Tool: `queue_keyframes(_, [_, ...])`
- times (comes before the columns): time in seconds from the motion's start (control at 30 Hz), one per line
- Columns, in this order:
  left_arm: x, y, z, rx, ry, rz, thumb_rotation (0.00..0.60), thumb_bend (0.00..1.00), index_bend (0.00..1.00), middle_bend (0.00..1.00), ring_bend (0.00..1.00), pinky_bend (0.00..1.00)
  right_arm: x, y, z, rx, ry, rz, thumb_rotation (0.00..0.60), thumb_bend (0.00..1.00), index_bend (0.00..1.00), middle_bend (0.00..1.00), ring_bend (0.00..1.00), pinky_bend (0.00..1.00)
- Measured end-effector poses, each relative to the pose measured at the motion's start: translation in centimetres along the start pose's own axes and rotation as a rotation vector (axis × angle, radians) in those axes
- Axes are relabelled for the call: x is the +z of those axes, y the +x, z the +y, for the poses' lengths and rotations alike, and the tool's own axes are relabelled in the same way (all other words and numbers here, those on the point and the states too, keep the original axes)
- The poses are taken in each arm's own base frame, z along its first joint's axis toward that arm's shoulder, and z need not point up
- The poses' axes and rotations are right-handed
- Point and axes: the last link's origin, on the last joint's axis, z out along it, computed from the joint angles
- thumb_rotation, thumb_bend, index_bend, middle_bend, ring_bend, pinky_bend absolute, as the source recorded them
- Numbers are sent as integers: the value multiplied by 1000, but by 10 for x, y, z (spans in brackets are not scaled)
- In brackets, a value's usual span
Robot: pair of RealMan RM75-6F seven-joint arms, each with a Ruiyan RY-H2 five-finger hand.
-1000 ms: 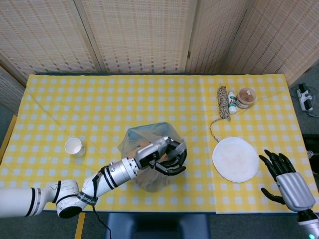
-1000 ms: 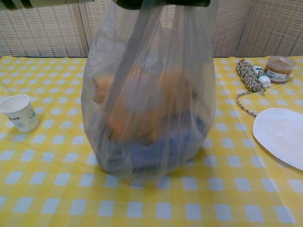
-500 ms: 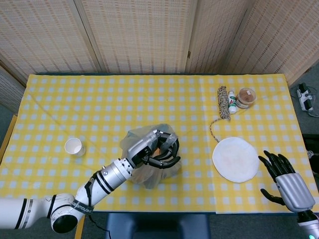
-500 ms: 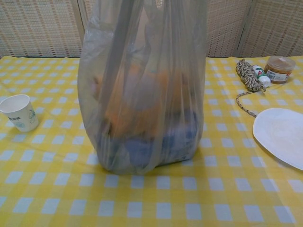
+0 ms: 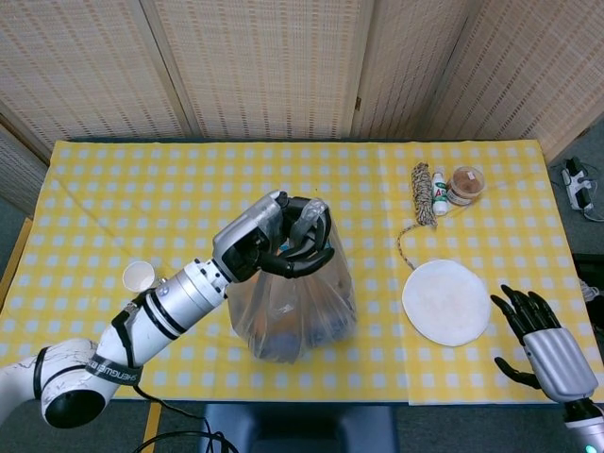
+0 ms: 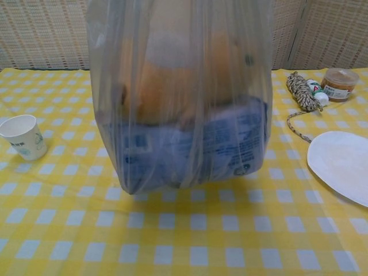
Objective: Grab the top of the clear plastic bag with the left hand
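My left hand (image 5: 283, 243) grips the gathered top of the clear plastic bag (image 5: 294, 307), fingers curled around the bunched plastic. The bag (image 6: 178, 109) hangs stretched below it, its bottom lifted just off the yellow checked tablecloth (image 6: 190, 241). Orange items and a blue-and-white packet show through the film. The left hand itself is above the chest view's top edge. My right hand (image 5: 543, 344) hovers open above the table's near right corner, holding nothing.
A paper cup (image 5: 140, 276) stands left of the bag. A white round plate (image 5: 445, 301) lies to the right. At the back right are a coil of rope (image 5: 422, 193), a small bottle (image 5: 439, 192) and a brown lidded jar (image 5: 465, 184).
The left hand rose and drew the bag's top upward. The bag went from slumped on the cloth to hanging taut, with its bottom lifted clear. The right hand stayed put.
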Motion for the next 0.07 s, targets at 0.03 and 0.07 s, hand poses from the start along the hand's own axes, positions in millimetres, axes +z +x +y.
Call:
queue_keyframes(0.03, [1,1,6,0,-7,4,600,661,935,1000,937,1000,0,0,0,-1,-2,-1,600,266,0,0,0,0])
queue_keyframes(0.07, [2,3,13,-5,-13,13,600,661,935,1000,937,1000,1,-1,0,-2,-3,-2,600,266,0,0,0,0])
